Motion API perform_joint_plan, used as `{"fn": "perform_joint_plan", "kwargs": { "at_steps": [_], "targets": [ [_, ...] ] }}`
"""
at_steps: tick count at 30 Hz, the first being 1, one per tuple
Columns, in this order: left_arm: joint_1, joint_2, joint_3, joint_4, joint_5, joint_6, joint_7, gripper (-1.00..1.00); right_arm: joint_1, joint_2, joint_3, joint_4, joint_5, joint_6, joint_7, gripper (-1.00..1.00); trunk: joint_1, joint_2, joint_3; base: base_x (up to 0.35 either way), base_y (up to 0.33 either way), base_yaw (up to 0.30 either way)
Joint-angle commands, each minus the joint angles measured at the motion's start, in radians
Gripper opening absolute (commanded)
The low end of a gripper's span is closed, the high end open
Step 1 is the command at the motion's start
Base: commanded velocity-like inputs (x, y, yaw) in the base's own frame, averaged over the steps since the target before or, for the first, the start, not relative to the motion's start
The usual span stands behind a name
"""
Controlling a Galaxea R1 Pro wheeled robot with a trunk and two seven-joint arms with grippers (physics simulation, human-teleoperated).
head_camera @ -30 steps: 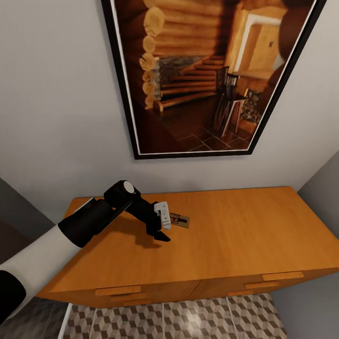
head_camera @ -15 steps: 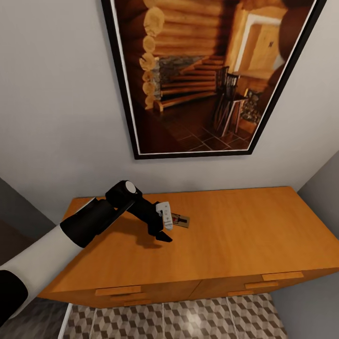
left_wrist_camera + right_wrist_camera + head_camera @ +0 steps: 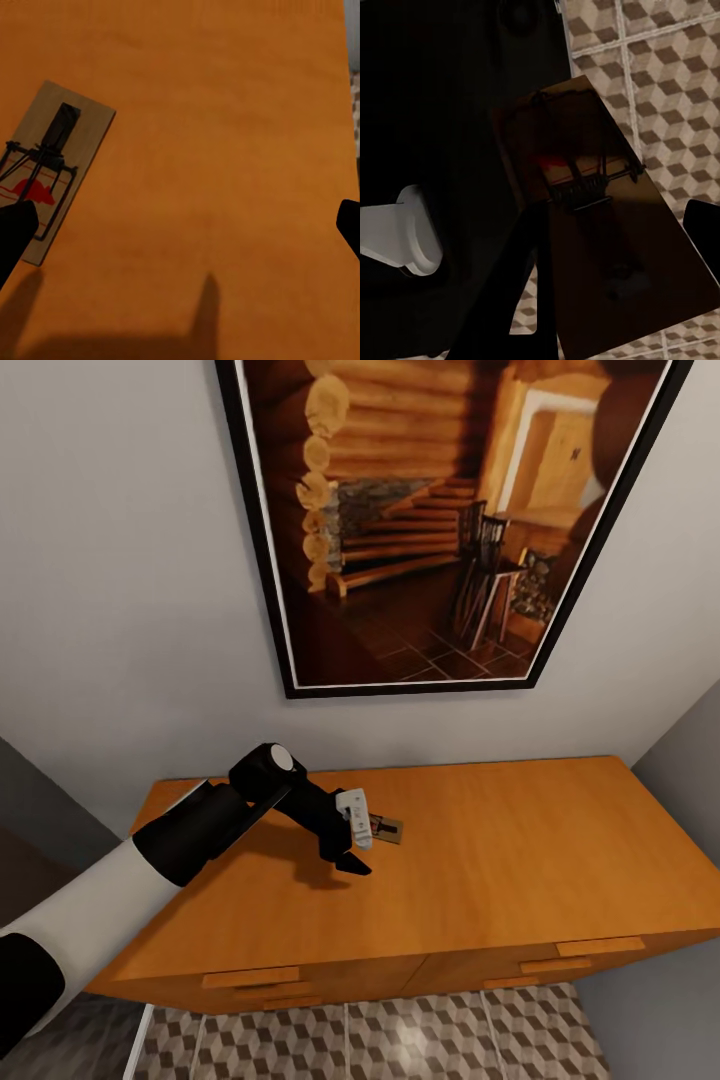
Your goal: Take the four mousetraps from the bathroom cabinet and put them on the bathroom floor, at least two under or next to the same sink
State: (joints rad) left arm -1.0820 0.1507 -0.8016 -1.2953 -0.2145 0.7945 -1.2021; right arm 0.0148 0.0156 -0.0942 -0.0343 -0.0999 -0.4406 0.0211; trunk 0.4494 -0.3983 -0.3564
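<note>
One tan mousetrap (image 3: pixel 386 827) lies flat on the orange-brown cabinet (image 3: pixel 520 860) top. My left gripper (image 3: pixel 356 844) hangs just over the top beside it, open. In the left wrist view the same mousetrap (image 3: pixel 51 169) lies by one dark fingertip (image 3: pixel 15 234), off to the side of the wide gap, and the left gripper (image 3: pixel 180 232) has bare cabinet wood (image 3: pixel 225 112) between its fingers. A second mousetrap (image 3: pixel 585 202) sits in shadow between the fingers of my right gripper (image 3: pixel 615 255), which is shut on it above the cube-patterned bathroom floor (image 3: pixel 675 67).
A large framed picture (image 3: pixel 430 520) hangs on the wall behind the cabinet. Drawer handles (image 3: pixel 250 978) run along the cabinet front, with tiled floor (image 3: pixel 400 1040) below. A grey wall (image 3: pixel 680 760) closes in at the cabinet's right end. The robot's dark body (image 3: pixel 435 112) is close to the right gripper.
My left gripper has crept a little to the right, closer to the mousetrap on the cabinet. The trap has not moved.
</note>
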Motion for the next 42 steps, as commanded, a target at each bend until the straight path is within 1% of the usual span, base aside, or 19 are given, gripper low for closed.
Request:
{"fn": "perform_joint_plan", "kwargs": {
  "at_steps": [1, 6, 20, 27, 33, 35, 39, 42],
  "targets": [
    [-0.001, 0.0, -0.001, -0.001, -0.006, 0.008, -0.007, 1.0, 0.001, 0.001, -0.006, -0.002, -0.003, -0.002, 0.0, -1.0, 0.001, -0.002, -0.002, 0.0, 0.0, 0.0],
    [-0.001, 0.0, -0.001, -0.001, -0.006, 0.008, -0.007, 1.0, 0.001, 0.001, -0.006, -0.001, -0.003, -0.003, 0.0, -1.0, 0.001, -0.002, -0.006, 0.0, 0.0, 0.0],
    [-0.001, 0.001, -0.001, -0.003, -0.006, 0.008, -0.007, 1.0, 0.001, 0.002, -0.006, -0.001, -0.003, -0.003, 0.0, -1.0, 0.001, -0.002, -0.026, 0.003, 0.0, 0.0],
    [-0.001, -0.001, 0.008, -0.013, -0.008, 0.009, -0.007, 1.0, 0.001, 0.012, -0.003, -0.002, 0.001, -0.004, 0.0, -1.0, 0.001, -0.002, -0.028, 0.072, 0.0, 0.0],
    [-0.001, -0.009, 0.01, -0.021, -0.01, 0.01, -0.005, 1.0, 0.001, 0.015, -0.002, -0.002, 0.003, -0.004, 0.0, -1.0, 0.001, -0.002, -0.028, 0.01, 0.0, 0.0],
    [-0.001, -0.009, 0.01, -0.024, -0.016, 0.011, -0.004, 1.0, 0.001, 0.015, -0.002, -0.002, 0.003, -0.004, 0.0, -1.0, 0.001, -0.002, -0.028, 0.001, 0.0, 0.0],
    [-0.001, -0.011, 0.01, -0.028, -0.05, 0.011, -0.005, 1.0, 0.001, 0.015, -0.002, -0.002, 0.003, -0.004, 0.0, -1.0, 0.001, -0.002, -0.028, 0.0, 0.0, 0.0],
    [-0.001, -0.014, 0.01, -0.028, -0.062, 0.011, -0.004, 1.0, 0.001, 0.015, -0.002, -0.002, 0.003, -0.004, 0.0, -1.0, 0.001, -0.002, -0.028, 0.0, 0.0, 0.0]
  ]
}}
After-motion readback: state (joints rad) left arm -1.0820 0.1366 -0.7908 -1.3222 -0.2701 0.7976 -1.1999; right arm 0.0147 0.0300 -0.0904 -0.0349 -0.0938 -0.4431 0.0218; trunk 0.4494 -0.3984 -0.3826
